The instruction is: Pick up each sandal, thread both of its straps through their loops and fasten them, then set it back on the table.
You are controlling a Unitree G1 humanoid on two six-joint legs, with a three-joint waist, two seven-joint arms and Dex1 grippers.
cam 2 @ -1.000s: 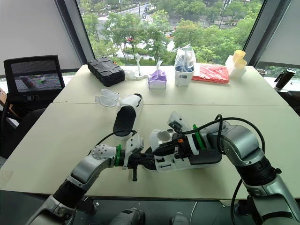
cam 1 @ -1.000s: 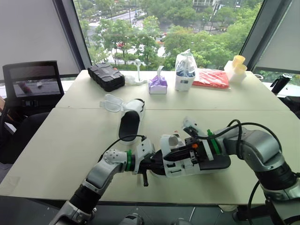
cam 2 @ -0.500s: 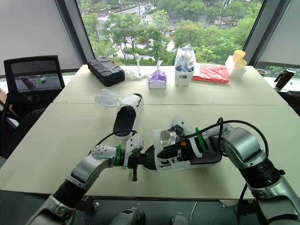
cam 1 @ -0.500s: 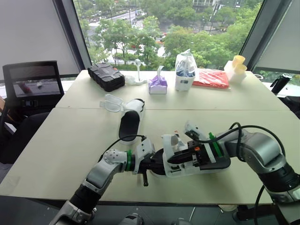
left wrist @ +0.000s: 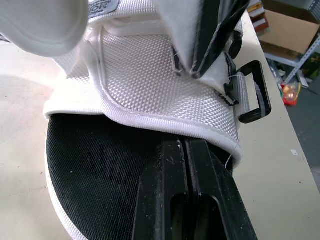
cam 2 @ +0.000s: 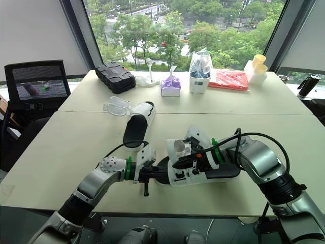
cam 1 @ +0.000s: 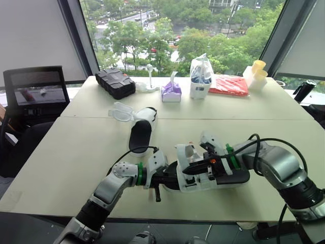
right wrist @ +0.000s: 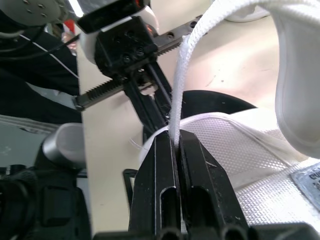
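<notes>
A white sandal with a black sole (cam 1: 223, 175) lies near the table's front edge, held at its toe end and by a strap. My left gripper (cam 1: 169, 179) is shut on the toe end of its sole (left wrist: 100, 175), under the white woven upper (left wrist: 150, 85). A black strap loop (left wrist: 256, 96) sticks out at the upper's side. My right gripper (cam 1: 191, 170) is shut on the sandal's white strap (right wrist: 186, 65), which runs up from between its fingers (right wrist: 161, 170). The second sandal (cam 1: 140, 133) lies flat further back, toward the table's middle, with a strap (cam 1: 121, 111) splayed to its left.
Along the far edge stand a black case (cam 1: 115, 83), a small white fan (cam 1: 149, 80), a purple tissue pack (cam 1: 171, 92), a plastic bag with a bottle (cam 1: 201, 76), a red packet (cam 1: 229, 85) and yellow cups (cam 1: 258, 71). A black chair (cam 1: 35, 96) stands at the left.
My right gripper has drawn the white strap down and a little away from the toe end and the left gripper. The left gripper and the far sandal have stayed put.
</notes>
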